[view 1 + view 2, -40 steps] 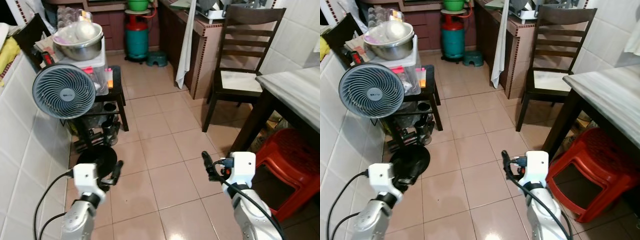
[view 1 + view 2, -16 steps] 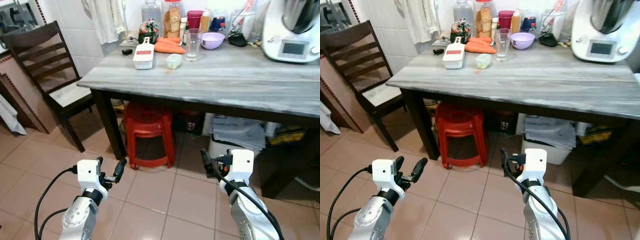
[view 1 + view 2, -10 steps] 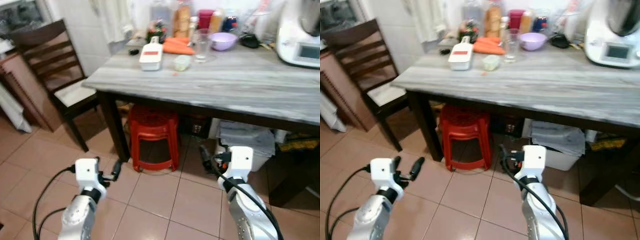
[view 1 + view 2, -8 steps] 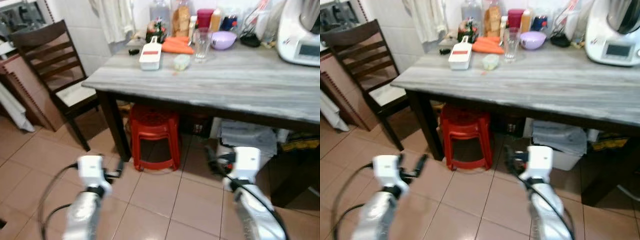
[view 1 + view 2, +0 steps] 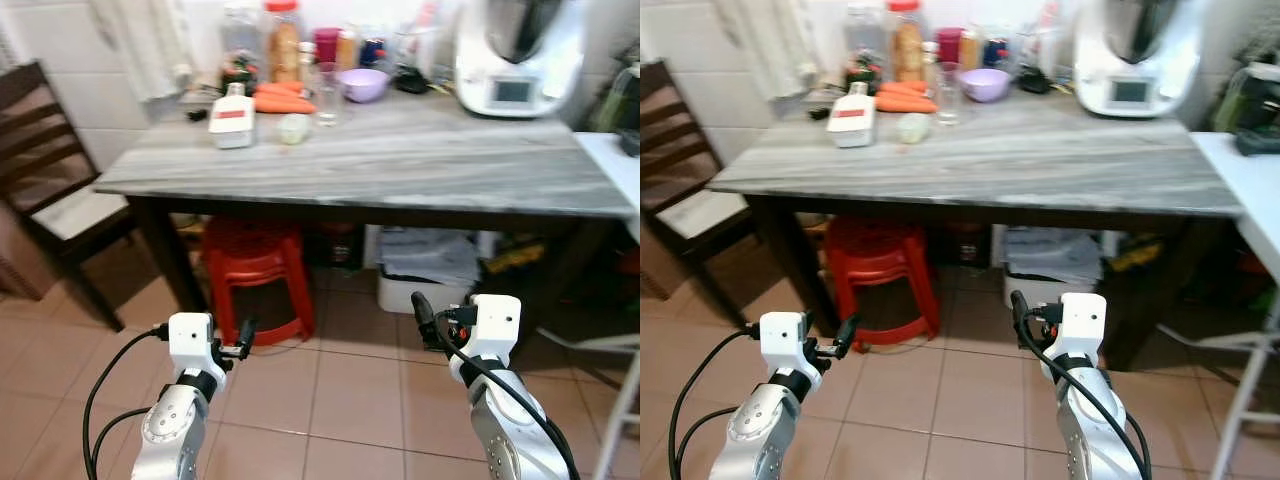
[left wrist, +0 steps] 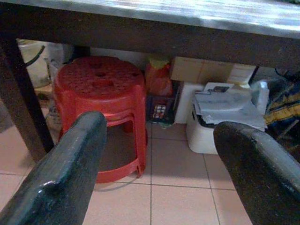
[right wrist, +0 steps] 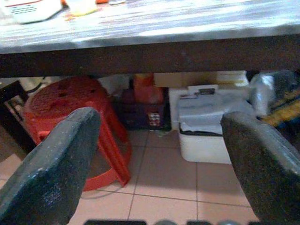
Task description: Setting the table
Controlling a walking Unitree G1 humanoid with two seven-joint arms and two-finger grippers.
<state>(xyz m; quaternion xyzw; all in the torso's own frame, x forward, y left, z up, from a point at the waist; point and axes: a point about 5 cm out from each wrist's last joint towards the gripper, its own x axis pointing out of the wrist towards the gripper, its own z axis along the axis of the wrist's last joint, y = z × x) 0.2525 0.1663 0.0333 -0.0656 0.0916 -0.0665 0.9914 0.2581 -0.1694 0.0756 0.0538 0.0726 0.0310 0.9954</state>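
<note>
A long grey marble-topped table [image 5: 420, 160] stands ahead of me. At its far left end are a purple bowl [image 5: 362, 84], a clear glass [image 5: 327, 79], carrots [image 5: 283, 98], a white container with a red label [image 5: 232, 103], a small pale cup [image 5: 294, 128] and several bottles. A white kitchen appliance [image 5: 510, 55] stands at the back right. My left gripper [image 5: 242, 337] and right gripper [image 5: 421, 312] are at about table-top height, short of the table. In the wrist views the left gripper [image 6: 161, 126] and the right gripper [image 7: 161, 119] are open, holding nothing.
A red plastic stool [image 5: 255, 265] and a white bin with papers [image 5: 428, 268] sit under the table. A dark wooden chair [image 5: 45, 160] stands at the left. A white surface [image 5: 612, 170] juts in at the right edge, with a white leg below.
My view has swung to the right: the table and stool sit further left in the picture, and the appliance and the white surface at the right have come in. Both grippers stay at about table-top height and open.
</note>
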